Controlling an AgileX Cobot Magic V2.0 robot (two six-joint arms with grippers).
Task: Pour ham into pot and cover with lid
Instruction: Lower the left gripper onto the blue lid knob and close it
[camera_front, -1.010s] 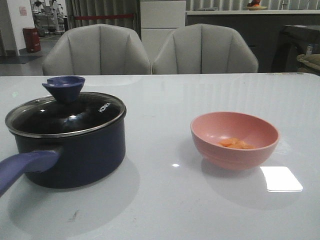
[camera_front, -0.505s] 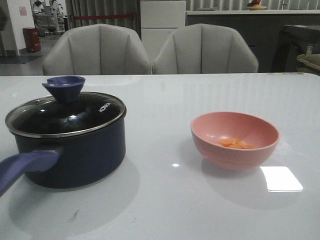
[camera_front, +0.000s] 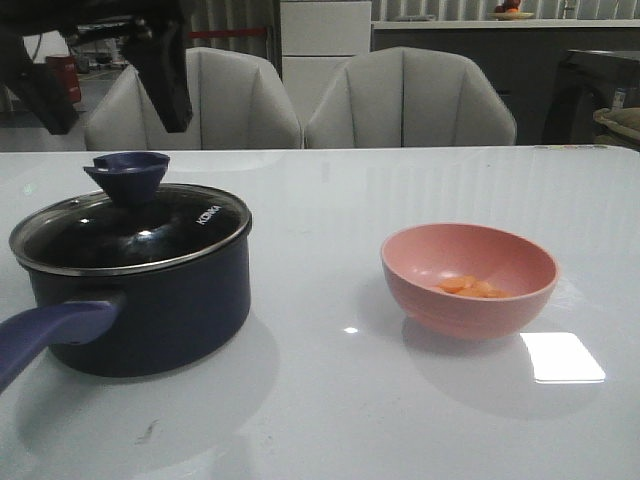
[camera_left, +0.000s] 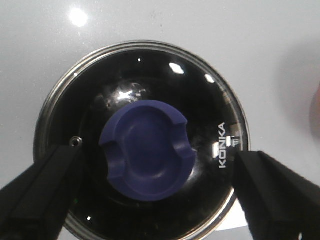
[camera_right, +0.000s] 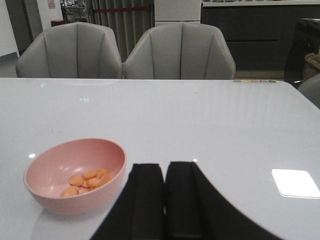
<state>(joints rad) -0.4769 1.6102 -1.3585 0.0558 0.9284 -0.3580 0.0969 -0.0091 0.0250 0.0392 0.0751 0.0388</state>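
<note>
Left wrist view puts the left gripper (camera_left: 150, 192) directly above the lid (camera_left: 210, 100), jaws spread wide on either side of the purple-blue knob (camera_left: 147, 150) and touching nothing. The lid sits on the pot (camera_front: 180, 310) near the table's (camera_front: 330, 420) left edge. The ham (camera_front: 472, 287) lies in the pink bowl (camera_front: 440, 310) toward the right. A good lift likely means descending centred on the knob and clamping under its flare. The right gripper (camera_right: 165, 200) rests pressed closed, empty.
</note>
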